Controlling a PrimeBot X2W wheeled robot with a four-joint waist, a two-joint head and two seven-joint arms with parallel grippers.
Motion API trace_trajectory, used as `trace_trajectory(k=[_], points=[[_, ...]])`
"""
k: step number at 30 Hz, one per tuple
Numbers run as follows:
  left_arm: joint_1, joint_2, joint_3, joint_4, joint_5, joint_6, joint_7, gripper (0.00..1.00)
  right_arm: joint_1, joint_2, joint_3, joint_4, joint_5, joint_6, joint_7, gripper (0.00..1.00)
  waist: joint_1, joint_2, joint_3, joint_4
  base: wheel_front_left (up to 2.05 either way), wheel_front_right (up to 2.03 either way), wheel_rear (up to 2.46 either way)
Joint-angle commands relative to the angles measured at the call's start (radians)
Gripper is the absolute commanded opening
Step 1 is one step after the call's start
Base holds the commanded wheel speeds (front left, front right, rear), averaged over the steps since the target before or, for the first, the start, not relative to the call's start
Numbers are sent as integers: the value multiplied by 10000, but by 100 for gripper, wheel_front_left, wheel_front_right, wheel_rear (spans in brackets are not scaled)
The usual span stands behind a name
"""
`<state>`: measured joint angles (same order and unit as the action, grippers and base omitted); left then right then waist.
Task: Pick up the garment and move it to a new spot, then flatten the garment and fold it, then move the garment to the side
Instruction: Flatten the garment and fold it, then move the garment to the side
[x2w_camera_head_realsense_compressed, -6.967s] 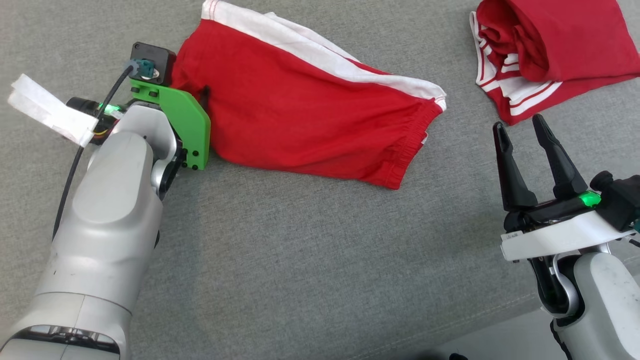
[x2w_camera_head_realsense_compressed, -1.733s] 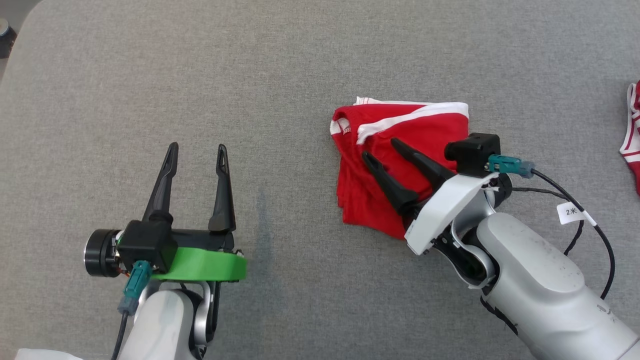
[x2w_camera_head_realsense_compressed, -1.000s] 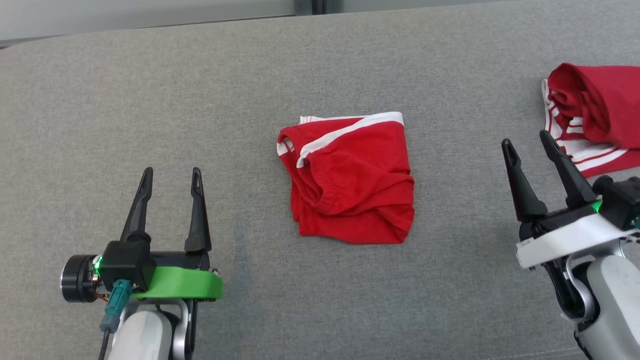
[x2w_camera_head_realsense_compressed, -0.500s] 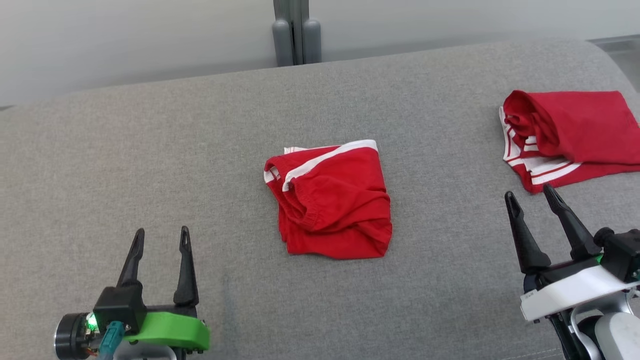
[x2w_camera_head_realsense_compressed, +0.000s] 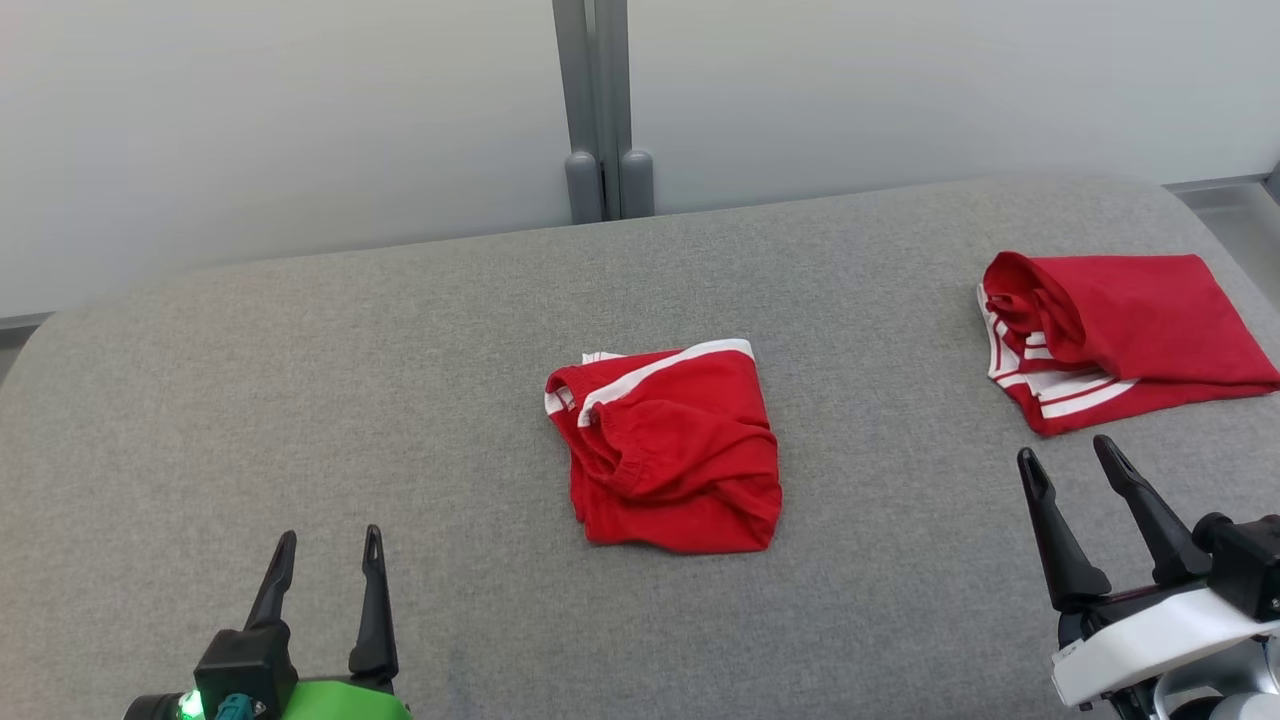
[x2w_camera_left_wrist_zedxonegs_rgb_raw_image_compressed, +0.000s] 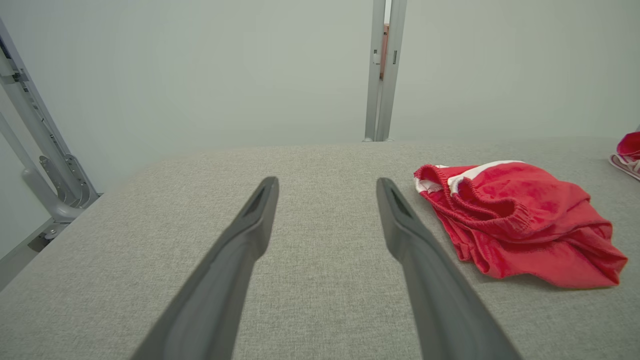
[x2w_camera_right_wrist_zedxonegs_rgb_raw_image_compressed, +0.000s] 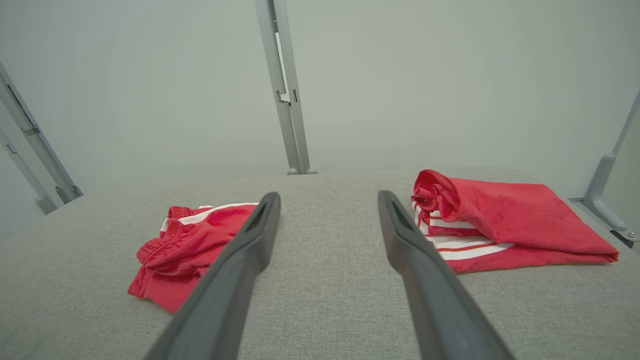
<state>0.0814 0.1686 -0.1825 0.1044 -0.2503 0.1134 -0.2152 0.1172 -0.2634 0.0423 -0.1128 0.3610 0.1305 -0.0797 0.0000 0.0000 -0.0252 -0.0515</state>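
Observation:
The garment (x2w_camera_head_realsense_compressed: 672, 447), red shorts with a white side stripe, lies folded into a rough square in the middle of the grey padded surface (x2w_camera_head_realsense_compressed: 300, 380). It also shows as the garment (x2w_camera_left_wrist_zedxonegs_rgb_raw_image_compressed: 515, 222) right of my left fingers and the garment (x2w_camera_right_wrist_zedxonegs_rgb_raw_image_compressed: 187, 245) left of my right fingers. My left gripper (x2w_camera_head_realsense_compressed: 328, 545) stands open at the lower left, well clear of it, with nothing between its fingers. My right gripper (x2w_camera_head_realsense_compressed: 1068, 455) stands open at the lower right, empty too. Seen from the wrists, the left gripper (x2w_camera_left_wrist_zedxonegs_rgb_raw_image_compressed: 325, 186) and right gripper (x2w_camera_right_wrist_zedxonegs_rgb_raw_image_compressed: 327, 200) both point over bare fabric.
A second folded red garment with white stripes (x2w_camera_head_realsense_compressed: 1110, 335) lies at the far right of the surface, also seen as that garment (x2w_camera_right_wrist_zedxonegs_rgb_raw_image_compressed: 500, 222). A pale wall with a grey upright post (x2w_camera_head_realsense_compressed: 598, 110) rises behind the surface. Grey frame struts (x2w_camera_left_wrist_zedxonegs_rgb_raw_image_compressed: 35, 150) stand off the left edge.
The camera has tilted up, so the wall came into view and everything slid down the picture. The right gripper let go of the folded garment and drew back; both grippers stay open.

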Motion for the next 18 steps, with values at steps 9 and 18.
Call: trace_trajectory(k=[9,18], points=[[107,90,-37,188,-161,2,-41,100,224,96,-139,-253,-126,3,234,100,0,0,-114,48,0,0,0],[-169,125,-106,337,-202,-36,-132,100,225,125,-196,-309,-189,3,290,100,0,0,-38,114,0,0,0]])
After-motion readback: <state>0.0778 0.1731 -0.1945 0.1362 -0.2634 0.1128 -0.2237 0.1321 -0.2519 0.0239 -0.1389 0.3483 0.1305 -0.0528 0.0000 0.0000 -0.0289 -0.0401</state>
